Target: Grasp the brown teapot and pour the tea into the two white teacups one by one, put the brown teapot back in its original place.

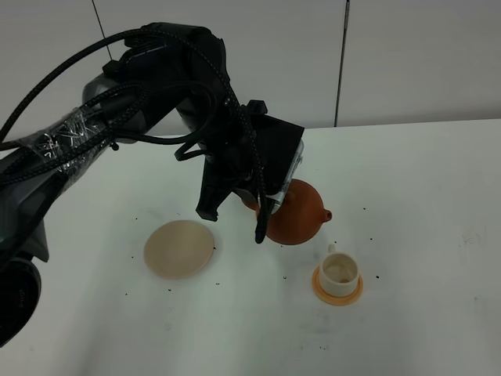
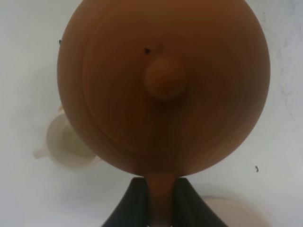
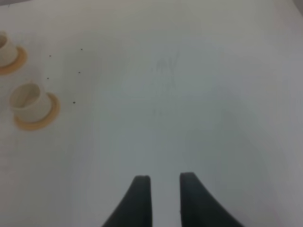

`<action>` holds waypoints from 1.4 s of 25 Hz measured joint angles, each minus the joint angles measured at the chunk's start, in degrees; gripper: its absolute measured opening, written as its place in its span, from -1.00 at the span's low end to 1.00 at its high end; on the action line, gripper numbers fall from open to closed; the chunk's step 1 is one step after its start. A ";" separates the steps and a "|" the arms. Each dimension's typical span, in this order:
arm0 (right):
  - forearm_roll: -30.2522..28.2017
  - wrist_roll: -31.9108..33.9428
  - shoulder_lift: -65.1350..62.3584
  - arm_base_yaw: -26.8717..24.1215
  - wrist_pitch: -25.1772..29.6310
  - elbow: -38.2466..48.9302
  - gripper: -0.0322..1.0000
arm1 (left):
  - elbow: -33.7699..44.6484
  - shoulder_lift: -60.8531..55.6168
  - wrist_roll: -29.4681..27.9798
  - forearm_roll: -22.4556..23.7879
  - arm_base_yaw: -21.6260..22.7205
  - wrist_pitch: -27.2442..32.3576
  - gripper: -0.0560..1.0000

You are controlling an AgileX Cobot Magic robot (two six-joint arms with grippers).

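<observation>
Teapot (image 1: pixel 297 215): hung beside cup (image 1: pixel 339 272), handle pinched in left gripper (image 2: pixel 161 198).
Right gripper (image 3: pixel 164 189): stood slightly parted, empty.
Risk: teapot could swivel in pinch; tea would miss cup.

Black arm (image 1: pixel 235 157) hides round reddish-brown clay teapot (image 1: pixel 301 219) from 10 o'clock, handle covered; small cream-white cup (image 3: pixel 4 51) on coaster.

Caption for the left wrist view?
Held by the left gripper, the brown teapot partly hides a white teacup.
</observation>
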 joint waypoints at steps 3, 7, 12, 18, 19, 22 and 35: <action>0.00 0.00 0.00 0.00 0.00 0.00 -0.65 | 0.00 1.05 -0.76 0.36 0.00 0.00 -0.56; 0.00 0.00 0.00 0.00 0.00 0.00 -0.65 | 0.00 2.37 -1.67 0.36 0.00 0.00 -0.56; 0.00 0.00 0.00 0.00 0.00 0.00 -0.65 | 0.00 3.86 -2.42 0.62 -0.67 -0.05 -0.56; 0.00 0.00 0.00 0.00 0.00 0.00 -0.65 | 0.00 4.49 -2.97 1.55 -1.90 -0.05 -0.56; 0.00 0.00 0.00 0.00 0.00 0.00 -0.65 | 0.00 4.49 -2.97 1.55 -1.90 -0.05 -0.56; 0.00 0.00 0.00 0.00 0.00 0.00 -0.65 | 0.00 4.49 -3.12 1.80 -2.07 -0.05 -0.56; 0.00 0.00 0.00 0.00 0.00 0.00 -0.65 | 0.00 4.49 -3.35 3.13 -2.26 -0.05 -0.56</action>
